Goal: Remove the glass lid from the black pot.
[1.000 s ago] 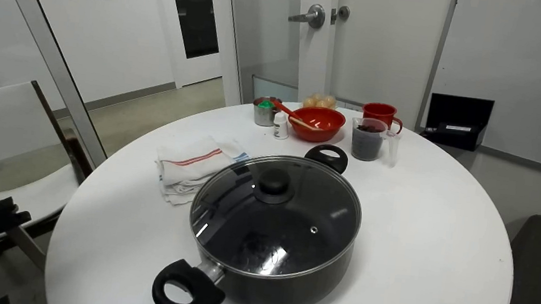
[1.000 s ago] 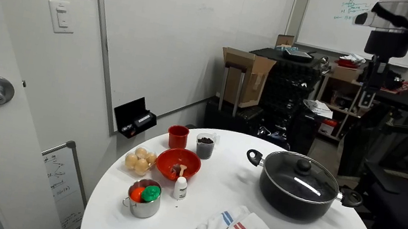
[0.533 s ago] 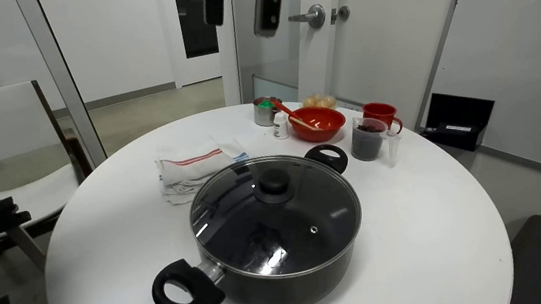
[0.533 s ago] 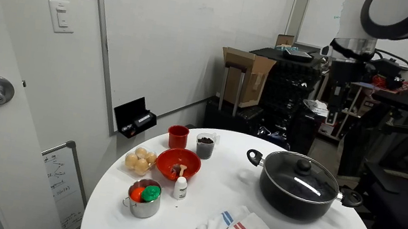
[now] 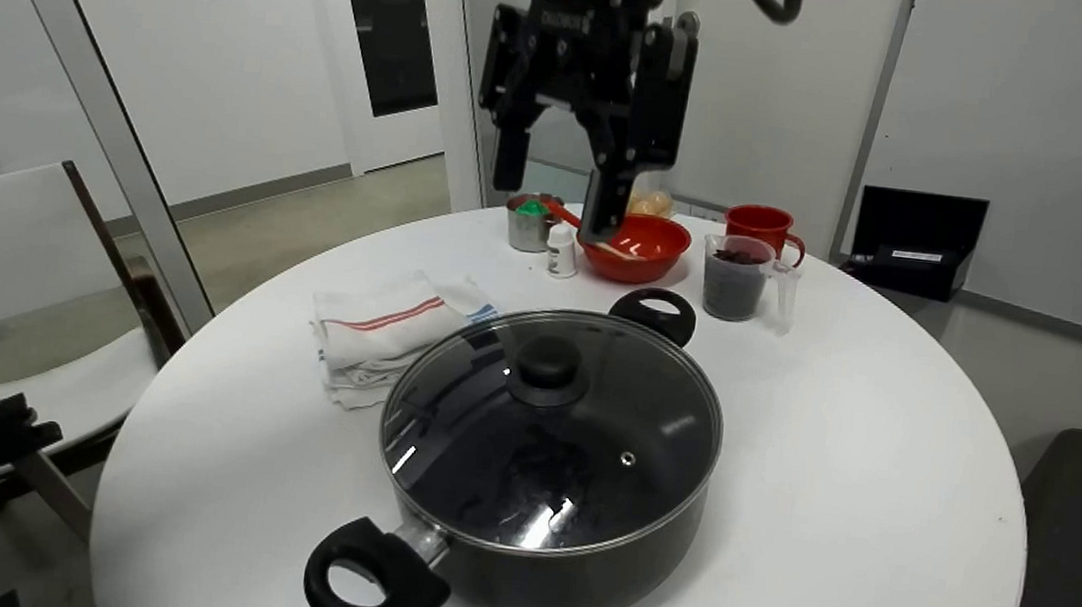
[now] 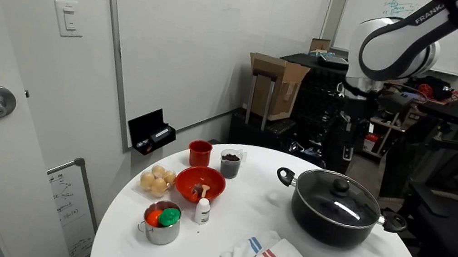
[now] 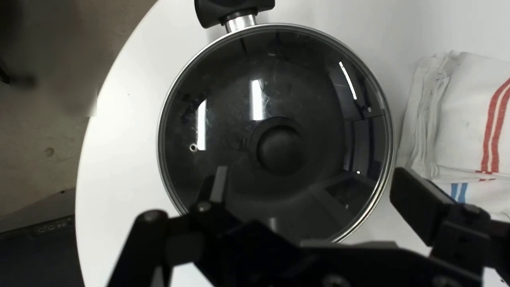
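The black pot stands on the white round table with the glass lid seated on it. Both also show in an exterior view, the pot and the lid. The lid has a round black knob at its middle. My gripper hangs above the pot, fingers down, open and empty, and touches nothing. In the wrist view the gripper has its jaws wide apart, and the knob shows beyond them, nearer the left finger. The lid is partly covered by the gripper there.
A folded towel lies beside the pot. Behind are a red bowl, a white bottle, a steel cup, a measuring cup and a red mug. The pot's two handles stick out sideways.
The arm has come into view and lowered toward the pot, fingers still open. The pot, lid and other objects have not moved.
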Motion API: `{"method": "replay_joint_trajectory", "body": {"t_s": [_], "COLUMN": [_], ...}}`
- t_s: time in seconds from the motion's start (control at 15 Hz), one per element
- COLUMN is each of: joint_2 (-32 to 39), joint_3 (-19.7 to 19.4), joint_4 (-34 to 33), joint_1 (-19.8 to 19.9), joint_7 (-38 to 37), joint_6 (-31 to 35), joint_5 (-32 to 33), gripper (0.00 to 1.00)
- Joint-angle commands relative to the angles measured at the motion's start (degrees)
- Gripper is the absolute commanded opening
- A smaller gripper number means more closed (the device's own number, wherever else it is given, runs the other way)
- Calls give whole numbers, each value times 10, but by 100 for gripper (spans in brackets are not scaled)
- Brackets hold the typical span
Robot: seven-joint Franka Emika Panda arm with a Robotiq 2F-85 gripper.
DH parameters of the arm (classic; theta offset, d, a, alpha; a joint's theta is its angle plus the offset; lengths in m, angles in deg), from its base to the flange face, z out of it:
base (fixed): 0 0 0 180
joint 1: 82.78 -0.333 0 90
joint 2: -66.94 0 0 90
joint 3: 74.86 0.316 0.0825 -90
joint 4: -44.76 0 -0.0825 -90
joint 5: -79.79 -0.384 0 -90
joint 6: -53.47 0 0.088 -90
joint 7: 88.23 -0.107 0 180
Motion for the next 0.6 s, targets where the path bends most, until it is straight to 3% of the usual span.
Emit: {"method": "replay_joint_trajectory", "body": {"t_s": [0.0, 0.53], "joint_2": [74, 165], "joint_3": [20, 24], "joint_4": [-69, -126], "joint_1": [21, 35], "joint_7": [-8, -61], "joint_6": [-22, -15], "joint_5": [-29, -48], "gripper": [100, 100]}}
